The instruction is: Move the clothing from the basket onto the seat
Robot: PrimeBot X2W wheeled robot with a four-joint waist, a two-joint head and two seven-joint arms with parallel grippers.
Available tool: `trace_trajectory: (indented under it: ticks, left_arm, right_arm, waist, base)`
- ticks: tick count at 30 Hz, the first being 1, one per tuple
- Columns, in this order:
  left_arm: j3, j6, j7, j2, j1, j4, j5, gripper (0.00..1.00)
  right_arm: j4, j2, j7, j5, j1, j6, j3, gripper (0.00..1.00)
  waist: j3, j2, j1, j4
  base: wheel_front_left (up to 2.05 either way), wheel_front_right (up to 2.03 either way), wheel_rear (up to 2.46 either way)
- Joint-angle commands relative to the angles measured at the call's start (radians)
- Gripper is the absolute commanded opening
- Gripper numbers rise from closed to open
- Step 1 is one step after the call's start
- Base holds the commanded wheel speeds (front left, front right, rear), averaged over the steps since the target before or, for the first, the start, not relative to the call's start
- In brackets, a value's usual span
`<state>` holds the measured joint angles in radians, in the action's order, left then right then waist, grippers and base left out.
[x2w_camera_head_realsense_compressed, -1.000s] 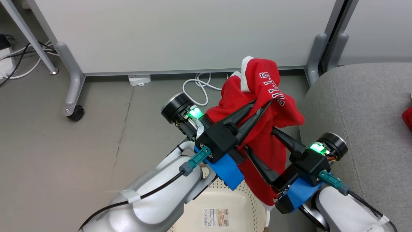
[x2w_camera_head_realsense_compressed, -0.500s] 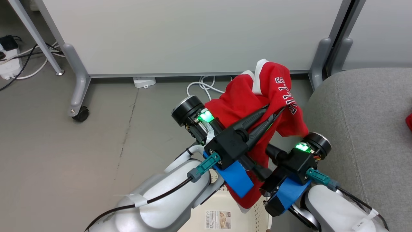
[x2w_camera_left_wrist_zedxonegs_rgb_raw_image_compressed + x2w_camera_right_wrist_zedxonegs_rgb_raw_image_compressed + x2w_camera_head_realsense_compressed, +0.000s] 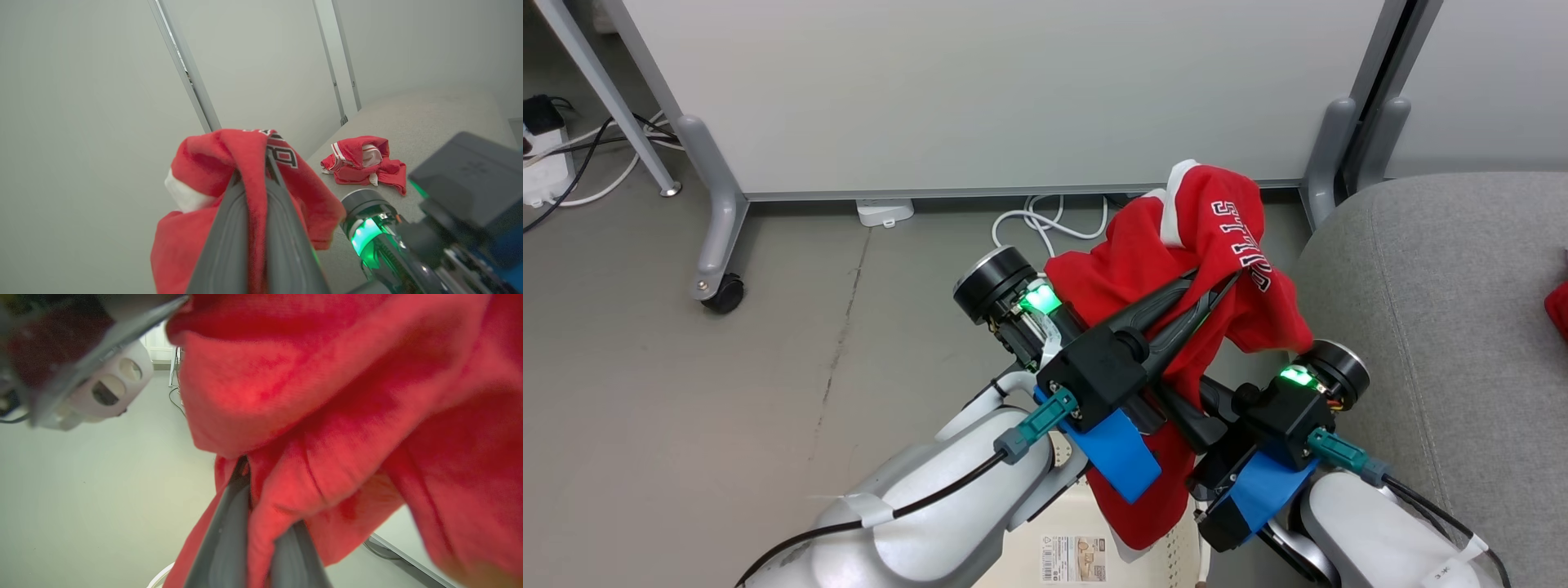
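Carry step: L hand [image 3: 1217, 287] & R hand [image 3: 253, 498] both clamped on red garment [image 3: 1168, 269] above basket [image 3: 1180, 551]; next, release L hand.

A pale partition panel [image 3: 1013, 82] is filling twelve o'clock, with flat, even light lying across it. The grey floor [image 3: 670, 408] is spreading out at nine o'clock, a thin crack [image 3: 844, 327] running through it. At ten o'clock the panel's grey leg [image 3: 719, 237] is standing on a black caster [image 3: 722, 294]. A white cable [image 3: 1033, 222] is looping at the panel's foot, just beside a white plug block [image 3: 885, 212]. Dark cables [image 3: 596, 135] are trailing towards a power strip [image 3: 539, 161]. A second panel [image 3: 1486, 82] is standing at two o'clock.
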<state>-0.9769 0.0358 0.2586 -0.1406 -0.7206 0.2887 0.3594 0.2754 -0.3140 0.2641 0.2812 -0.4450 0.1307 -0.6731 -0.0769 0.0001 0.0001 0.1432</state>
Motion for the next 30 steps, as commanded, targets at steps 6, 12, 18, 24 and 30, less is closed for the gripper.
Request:
trace_trajectory:
  ticks: [6,12,18,24,30]
  left_arm:
    - [-0.001,-0.005,0.006,-0.006,-0.007,0.003,0.006,0.0]
    - [0.005,-0.018,0.007,-0.006,-0.013,0.0,0.001,1.0]
    - [0.003,-0.023,0.007,-0.006,-0.02,0.005,-0.002,1.0]
    - [0.01,-0.028,0.007,-0.01,-0.022,0.007,-0.003,1.0]
    - [0.018,-0.042,0.007,-0.023,-0.021,0.003,-0.006,1.0]
  right_arm:
    - [-0.009,0.008,0.0,-0.009,0.022,0.0,0.015,0.0]
    - [-0.014,0.013,0.0,-0.012,0.025,0.0,0.023,0.0]
    - [-0.015,0.015,0.0,-0.018,0.028,0.0,0.031,0.0]
    - [-0.014,0.015,0.0,-0.021,0.035,0.0,0.046,0.0]
    - [-0.013,0.027,0.0,-0.027,0.061,0.0,0.103,0.0]
  waist:
    - [-0.005,-0.0001,-0.0001,-0.001]
    - [-0.014,-0.0001,-0.0001,-0.004]
    - [-0.021,-0.0001,-0.0001,-0.006]
    - [-0.027,-0.0001,-0.0001,-0.012]
    - [-0.046,-0.0001,-0.0001,-0.038]
  base:
    - [0.0,0.0,0.0]
    - [0.0,0.0,0.0]
    - [0.0,0.0,0.0]
    - [0.0,0.0,0.0]
    - [0.0,0.0,0.0]
